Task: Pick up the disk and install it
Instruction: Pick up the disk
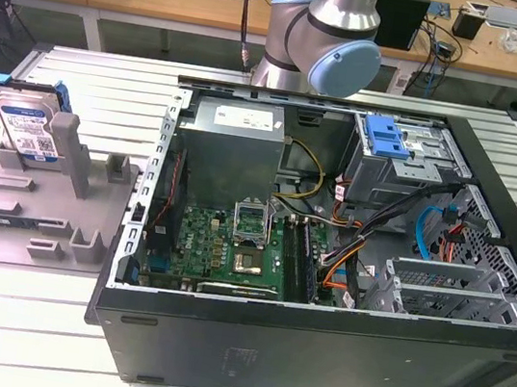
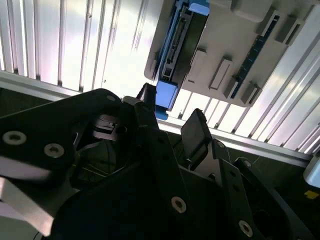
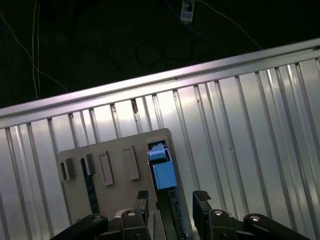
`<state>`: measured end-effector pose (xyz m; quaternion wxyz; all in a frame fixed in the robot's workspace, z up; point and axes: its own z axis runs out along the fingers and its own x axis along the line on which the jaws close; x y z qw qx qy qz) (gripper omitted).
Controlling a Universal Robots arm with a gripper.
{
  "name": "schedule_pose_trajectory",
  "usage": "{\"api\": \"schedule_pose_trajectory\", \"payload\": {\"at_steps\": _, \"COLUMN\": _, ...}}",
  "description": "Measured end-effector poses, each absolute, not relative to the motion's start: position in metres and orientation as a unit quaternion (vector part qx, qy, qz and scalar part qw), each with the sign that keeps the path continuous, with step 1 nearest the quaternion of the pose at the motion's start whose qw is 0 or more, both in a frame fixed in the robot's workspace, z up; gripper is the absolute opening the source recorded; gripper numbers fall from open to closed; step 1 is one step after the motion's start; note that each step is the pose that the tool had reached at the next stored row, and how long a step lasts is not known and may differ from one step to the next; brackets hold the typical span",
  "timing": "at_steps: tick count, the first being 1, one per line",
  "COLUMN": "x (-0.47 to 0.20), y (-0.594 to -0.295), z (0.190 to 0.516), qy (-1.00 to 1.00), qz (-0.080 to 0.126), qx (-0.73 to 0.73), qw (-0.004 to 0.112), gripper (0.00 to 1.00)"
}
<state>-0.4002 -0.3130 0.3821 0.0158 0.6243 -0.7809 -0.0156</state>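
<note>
The disk (image 1: 25,125), a silver hard drive with a white-and-blue label in a blue bracket, stands on edge against the upright post of a grey moulded tray (image 1: 40,219) at the exterior view's left. In both wrist views I look down on the disk edge-on (image 3: 162,170) (image 2: 172,50) in the tray (image 3: 110,170) (image 2: 235,45). My gripper (image 3: 171,196) (image 2: 171,104) hangs above it, in line with its edge and well apart from it. The dark fingers (image 3: 201,197) are open with nothing between them.
An open computer case (image 1: 312,357) lies in the middle of the ribbed metal table (image 1: 90,81), with a grey drive cage and its blue tab (image 1: 389,135) at the back right. The arm's elbow (image 1: 325,38) stands behind the case. Cluttered benches lie beyond.
</note>
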Motion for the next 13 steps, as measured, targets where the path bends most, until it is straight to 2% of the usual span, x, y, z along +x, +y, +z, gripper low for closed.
{"api": "schedule_pose_trajectory", "payload": {"at_steps": 13, "x": -0.4003, "y": -0.313, "z": 0.3804, "qy": -0.732, "qz": -0.014, "qx": 0.681, "qw": 0.017, "gripper": 0.48}}
